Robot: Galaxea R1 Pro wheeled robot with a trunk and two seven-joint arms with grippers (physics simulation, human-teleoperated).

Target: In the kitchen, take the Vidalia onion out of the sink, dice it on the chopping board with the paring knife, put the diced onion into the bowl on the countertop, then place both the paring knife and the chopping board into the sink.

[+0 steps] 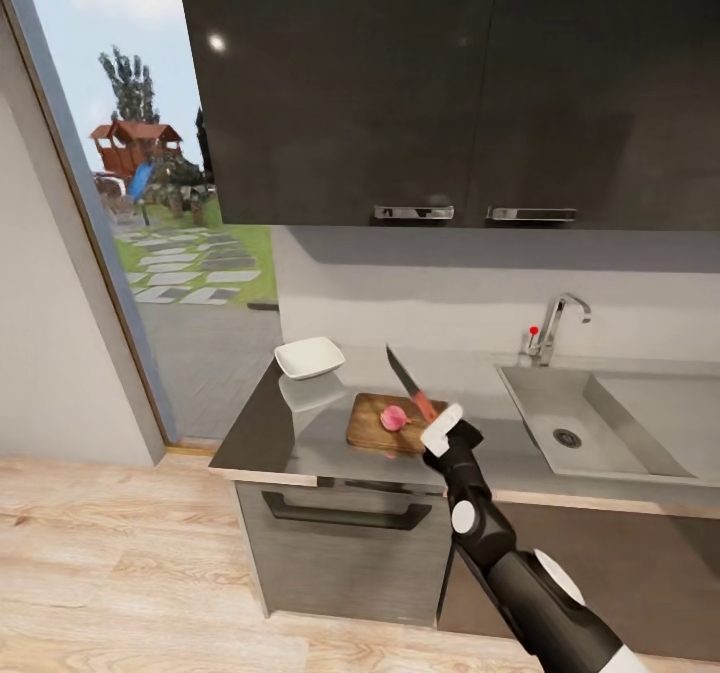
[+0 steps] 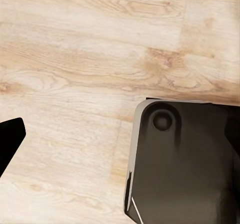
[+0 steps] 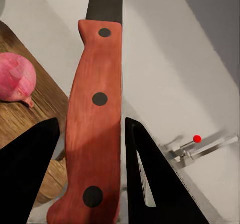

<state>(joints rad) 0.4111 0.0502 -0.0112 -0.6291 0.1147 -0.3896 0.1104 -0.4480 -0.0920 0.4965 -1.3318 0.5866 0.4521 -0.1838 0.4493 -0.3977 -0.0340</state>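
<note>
Kitchen corner: glossy dark wall cabinets [image 1: 450, 83] with two chrome bar handles [image 1: 414, 212] and ceiling-light glints, pale grey backsplash wall [image 1: 420, 298] under them, dark grey base cabinet [image 1: 345, 543] with a black bar handle below the bench. Light wood plank floor [image 1: 110, 563], same planks in the left wrist view [image 2: 85, 59]. Left side has a tall glazed opening [image 1: 170, 203] with a grey frame, daylight, blue sky, trees, a red-roofed playhouse [image 1: 135, 143], grass and stepping stones outside; plain light wall [image 1: 40, 353] beside it

Our glossy black tubular right arm [image 1: 520, 573] carries round white joint caps at lower right. Its white-tipped gripper [image 1: 441, 430] has black wedge-shaped fingers [image 3: 155, 184].
</note>
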